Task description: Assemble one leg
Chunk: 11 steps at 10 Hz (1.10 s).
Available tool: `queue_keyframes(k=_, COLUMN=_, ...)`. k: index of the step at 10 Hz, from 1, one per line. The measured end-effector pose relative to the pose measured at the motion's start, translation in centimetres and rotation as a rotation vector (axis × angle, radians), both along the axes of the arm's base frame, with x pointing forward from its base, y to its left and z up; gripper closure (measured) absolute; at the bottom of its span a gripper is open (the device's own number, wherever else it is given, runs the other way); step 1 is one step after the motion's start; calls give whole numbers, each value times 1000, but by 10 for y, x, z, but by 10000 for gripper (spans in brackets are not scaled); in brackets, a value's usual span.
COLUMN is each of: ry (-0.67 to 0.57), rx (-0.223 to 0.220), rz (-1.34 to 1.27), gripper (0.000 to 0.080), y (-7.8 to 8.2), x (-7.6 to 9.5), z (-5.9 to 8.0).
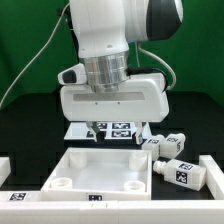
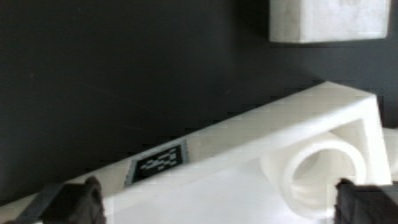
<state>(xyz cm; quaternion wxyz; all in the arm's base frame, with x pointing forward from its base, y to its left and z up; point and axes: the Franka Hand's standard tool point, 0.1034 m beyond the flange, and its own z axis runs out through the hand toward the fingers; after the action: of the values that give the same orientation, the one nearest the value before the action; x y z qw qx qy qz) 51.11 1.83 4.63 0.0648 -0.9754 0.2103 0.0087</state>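
White tagged legs (image 1: 186,172) lie in the exterior view; wrist view shows the pincer (image 2: 217,204) spread wide, empty.

The panel (image 1: 90,168) lay on the tabletop (image 1: 30,130), midway along the edge nearest the exterior camera. Behind it, under the arm, lay the marker board (image 1: 118,128). Toward the exterior view's right edge, one leg (image 1: 187,172) lay just beside the panel, with a second leg (image 1: 163,143) behind that. The fingers (image 2: 71,205) hung over a corner socket (image 2: 329,172) of the panel.

A white socketed panel (image 1: 100,165) lies near the marker board (image 1: 110,128).
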Motion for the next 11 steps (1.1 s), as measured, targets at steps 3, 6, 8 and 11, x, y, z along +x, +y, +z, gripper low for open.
queue_keyframes(k=3, ry=206, rx=91, rz=36, gripper=150, y=16, x=-1, z=5)
queue_keyframes(k=6, ry=376, rx=168, rz=73, gripper=150, y=31, x=4, z=12)
queue_keyframes(k=8, ry=502, rx=216, rz=82, gripper=150, y=27, x=1, z=9)
queue_keyframes(k=11, ry=716, rx=277, rz=88, gripper=150, y=38, x=-10, z=-1)
